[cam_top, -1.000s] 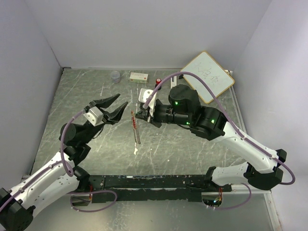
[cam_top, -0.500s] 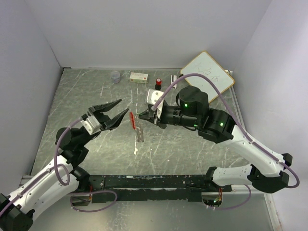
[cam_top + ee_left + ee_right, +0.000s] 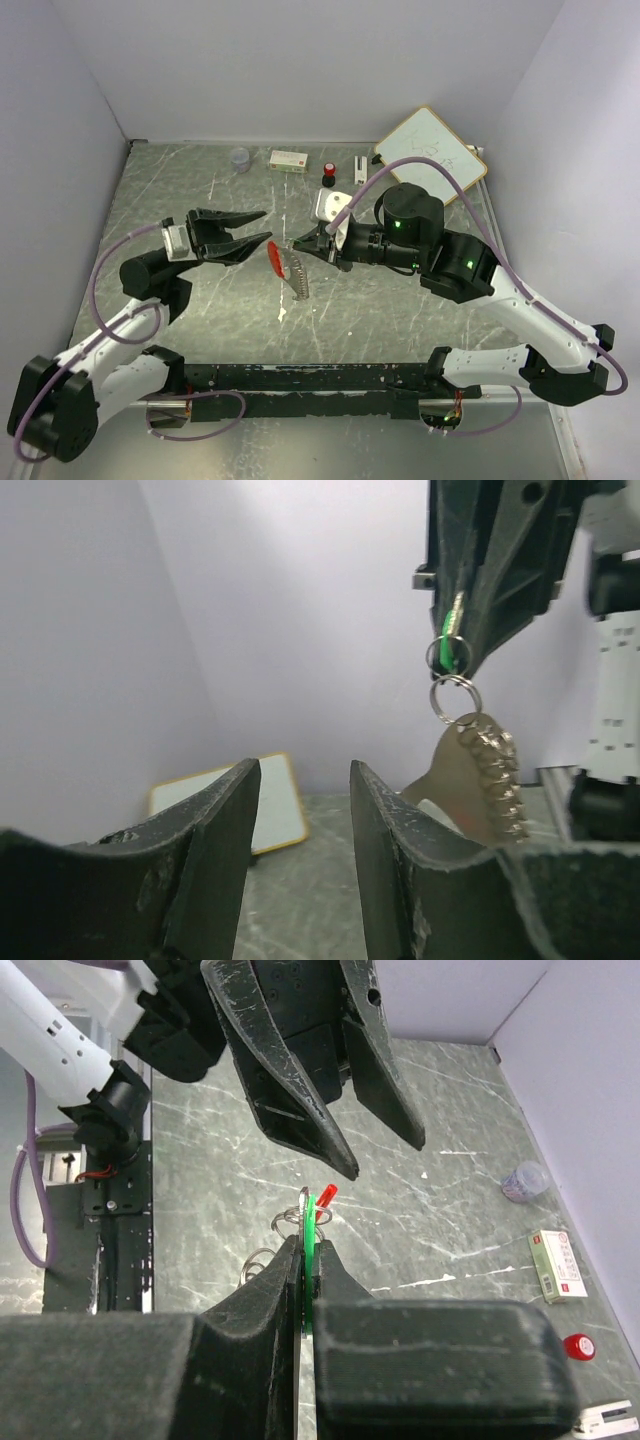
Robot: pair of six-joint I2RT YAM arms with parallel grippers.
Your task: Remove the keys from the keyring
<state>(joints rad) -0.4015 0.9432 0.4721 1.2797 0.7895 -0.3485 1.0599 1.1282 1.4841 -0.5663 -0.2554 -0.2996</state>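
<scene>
My right gripper [image 3: 302, 244] is shut on the small green key [image 3: 311, 1222], holding the bunch above the table. Small rings link it to the red key [image 3: 275, 258] and to the keyring [image 3: 298, 278], a ribbed grey strand hanging down to the right. The red key [image 3: 326, 1196] pokes out just past my right fingertips [image 3: 292, 1250]. My left gripper [image 3: 240, 236] points right at the bunch, open and empty, its tips just short of the red key. In the left wrist view the green key [image 3: 452, 652], rings and keyring [image 3: 497, 770] hang right of my left gripper [image 3: 305, 772].
A whiteboard [image 3: 430, 158] lies at the back right. A white box [image 3: 288, 159], a clear cup [image 3: 240, 157], a red-and-black knob [image 3: 328, 175] and a small white piece [image 3: 358, 170] line the back of the marbled table [image 3: 180, 190]. Side walls close in left and right.
My left gripper has swung round level with the bunch, its jaws a little narrower. My right gripper has shifted right, and the strand now hangs slanted.
</scene>
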